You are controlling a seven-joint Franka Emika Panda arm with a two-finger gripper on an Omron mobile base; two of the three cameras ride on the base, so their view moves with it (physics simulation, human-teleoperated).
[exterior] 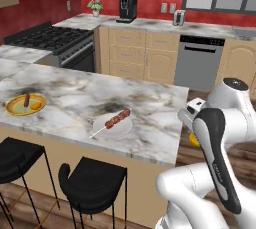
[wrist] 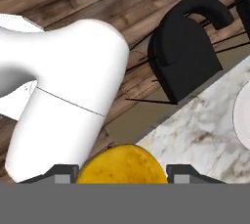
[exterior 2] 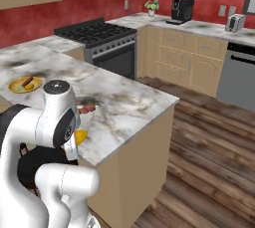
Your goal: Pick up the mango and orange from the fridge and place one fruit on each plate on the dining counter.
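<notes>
Peeking out behind the white arm, the mango point(wrist: 122, 164) sits clamped between the two dark tips of the gripper point(wrist: 122, 173), beside the dining counter point(exterior: 150, 103) edge; only a yellow sliver shows in both base views. Two plates lie on the marble: a yellow one point(exterior: 14, 108) holding sausage and a small orange-yellow piece too small to identify, and a white one point(exterior: 121, 127) with a skewer. Two black stools point(exterior: 92, 178) stand below.

The surface point(exterior: 150, 103) looks like polished white-grey marble; the floor point(exterior 2: 209, 147) is dark grained wood; the stools point(exterior: 92, 180) look matt black; the mango point(wrist: 122, 165) has dull, finely mottled yellow skin.
</notes>
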